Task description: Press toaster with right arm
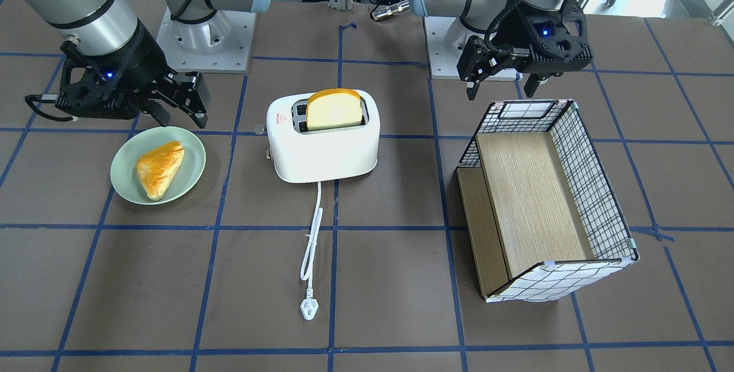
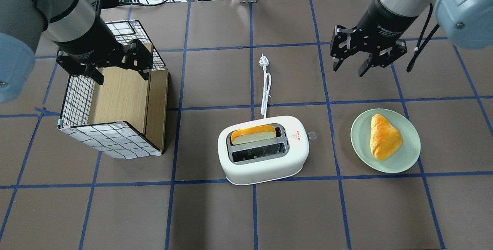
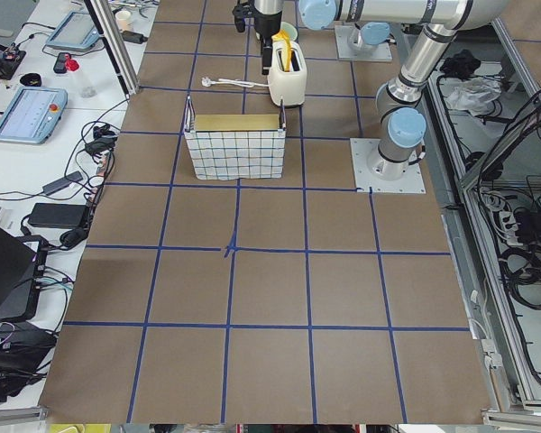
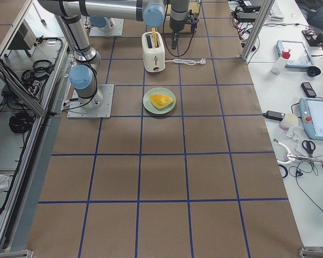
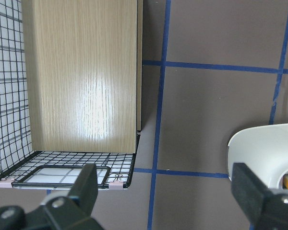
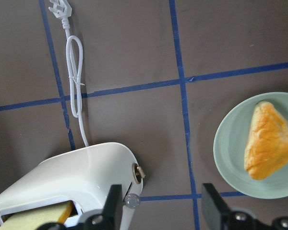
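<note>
Sitting upright, toaster (image 2: 262, 171) — long axis left-right, lever (image 2: 312, 135) toward plate (image 2: 410, 148)

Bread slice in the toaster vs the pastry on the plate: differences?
Pose: the bread slice stands on edge in one toaster slot, top sticking out; the pastry lies flat on the green plate.
Shape: the slice is squarish with a domed top, the pastry roughly triangular.
Colour: the slice has a pale face under an orange crust; the pastry is golden-orange all over.
Shared: both look baked, with orange tones.
</note>
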Controlling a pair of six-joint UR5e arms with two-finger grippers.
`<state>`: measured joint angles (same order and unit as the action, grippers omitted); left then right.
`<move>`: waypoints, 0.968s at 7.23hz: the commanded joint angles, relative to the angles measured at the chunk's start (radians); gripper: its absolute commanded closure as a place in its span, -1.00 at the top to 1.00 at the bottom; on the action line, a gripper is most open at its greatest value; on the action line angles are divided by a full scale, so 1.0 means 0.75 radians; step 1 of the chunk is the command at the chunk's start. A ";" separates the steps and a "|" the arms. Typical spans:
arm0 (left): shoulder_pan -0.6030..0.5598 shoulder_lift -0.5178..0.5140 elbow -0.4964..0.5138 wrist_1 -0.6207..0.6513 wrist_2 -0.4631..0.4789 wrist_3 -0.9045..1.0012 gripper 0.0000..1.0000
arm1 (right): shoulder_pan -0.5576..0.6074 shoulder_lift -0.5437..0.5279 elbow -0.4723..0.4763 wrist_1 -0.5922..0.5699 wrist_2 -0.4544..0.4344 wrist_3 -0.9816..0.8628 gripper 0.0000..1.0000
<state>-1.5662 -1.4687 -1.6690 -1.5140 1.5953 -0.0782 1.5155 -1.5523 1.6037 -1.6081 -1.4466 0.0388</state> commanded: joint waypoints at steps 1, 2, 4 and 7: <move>0.000 0.001 0.000 0.000 0.000 0.000 1.00 | 0.000 0.000 -0.009 -0.180 -0.116 -0.113 0.49; 0.000 0.001 0.000 0.000 0.000 0.000 1.00 | 0.000 0.000 -0.009 -0.238 -0.133 -0.129 0.51; 0.000 0.001 0.000 0.000 0.000 0.000 1.00 | 0.008 0.000 -0.029 -0.218 -0.239 -0.276 0.56; 0.000 0.001 0.000 0.000 0.000 0.000 1.00 | 0.086 0.004 -0.044 -0.173 -0.239 -0.234 0.68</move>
<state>-1.5662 -1.4680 -1.6690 -1.5140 1.5953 -0.0782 1.5545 -1.5485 1.5740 -1.7466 -1.6249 -0.1504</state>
